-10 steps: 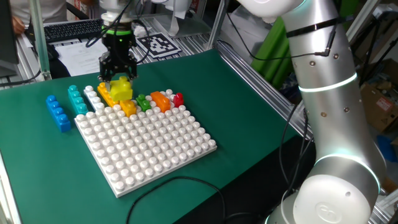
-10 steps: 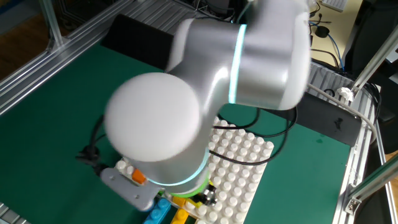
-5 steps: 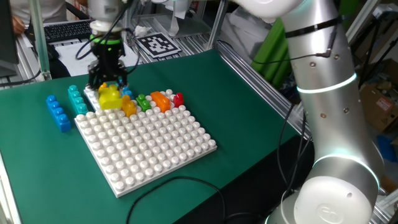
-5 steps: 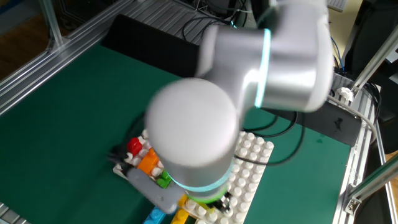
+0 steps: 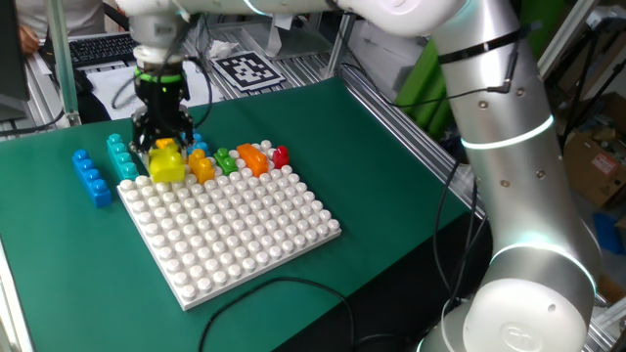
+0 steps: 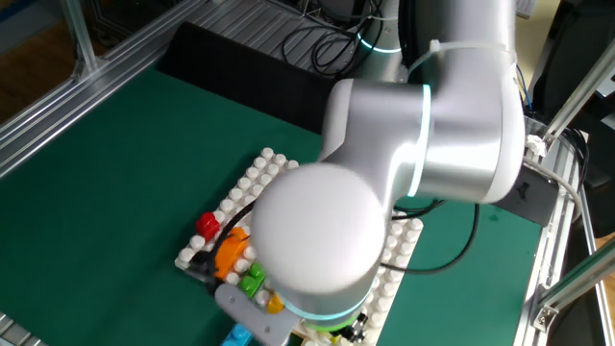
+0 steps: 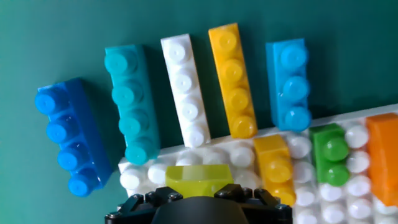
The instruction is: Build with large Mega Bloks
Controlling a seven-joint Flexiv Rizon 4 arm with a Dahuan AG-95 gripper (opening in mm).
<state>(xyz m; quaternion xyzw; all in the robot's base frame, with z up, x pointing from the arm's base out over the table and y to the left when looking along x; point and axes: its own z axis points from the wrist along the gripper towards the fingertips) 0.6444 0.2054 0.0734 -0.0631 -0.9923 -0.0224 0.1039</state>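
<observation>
Tool point(image 5: 164, 149): closed on the yellow-green brick point(image 5: 166, 161), gripping it from above; in hand view the brick is sitting right under the fingers.
Brick position: hovering at or touching the far-left corner of the white baseplate point(image 5: 235, 235); can't tell if studs are engaging yet. Prob. being lined up w/ the studs for a press-down.
Already on plate, far edge: small yellow brick point(image 7: 273, 167), green point(image 7: 329, 154), orange point(image 7: 384, 155), red point(image 5: 282, 155); row looks like the build getting started, so the held piece is likely extending it leftward.
Spares on worktop: dark blue point(image 7: 67, 134), teal point(image 7: 129, 102), white point(image 7: 185, 87), long yellow point(image 7: 231, 78), light blue point(image 7: 288, 81); lying side by side just beyond the plate edge, studs up, apparently for easy top pick-ups.
Other fixed view: arm is blocking most of it.
</observation>
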